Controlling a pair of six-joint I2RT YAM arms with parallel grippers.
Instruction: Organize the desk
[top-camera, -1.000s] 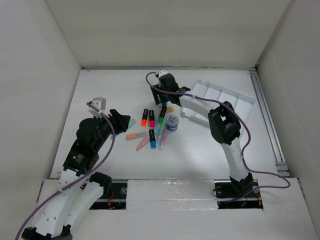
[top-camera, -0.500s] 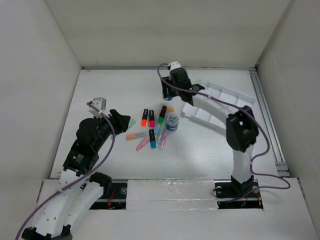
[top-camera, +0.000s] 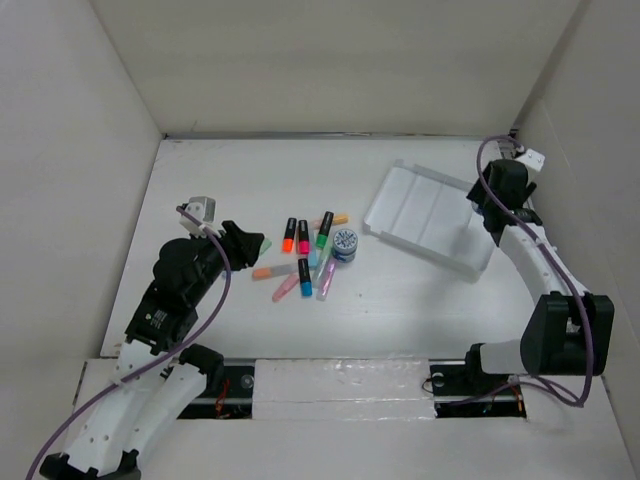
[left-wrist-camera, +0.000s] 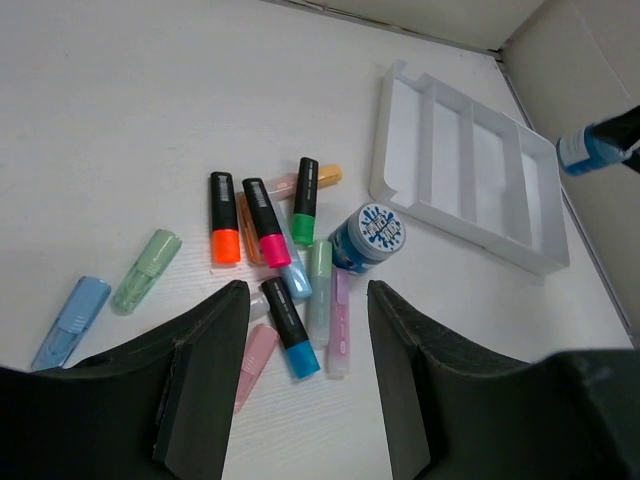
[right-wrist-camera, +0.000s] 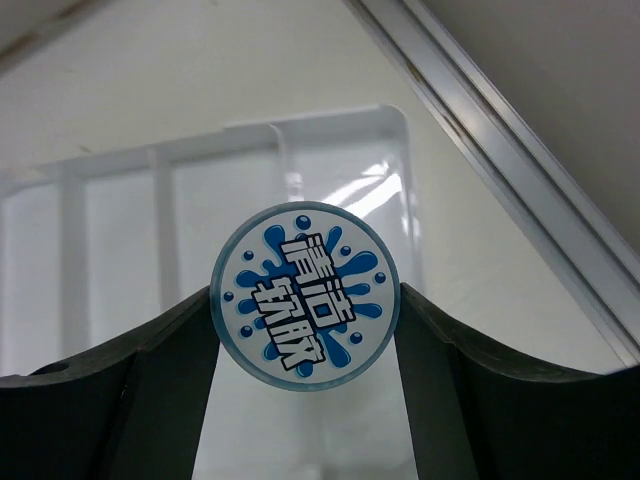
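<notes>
**White desk, one tub gripped**

White matte walled desk lies flat beneath both arms. I judge it rigid and smooth, with nothing to grasp, so light things may skid. My right gripper pinches a round blue-and-white plastic tub across its sides, above the white compartmented tray. My left gripper hangs partly open, empty, over scattered coloured highlighters.

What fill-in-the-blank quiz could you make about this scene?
The right end effector is shut on a round tub with a ___-and-white label.
The left end effector is ___, gripping nothing.
A second tub stands on the desk between the markers and the white ___.
Missing: blue; open; tray.
</notes>
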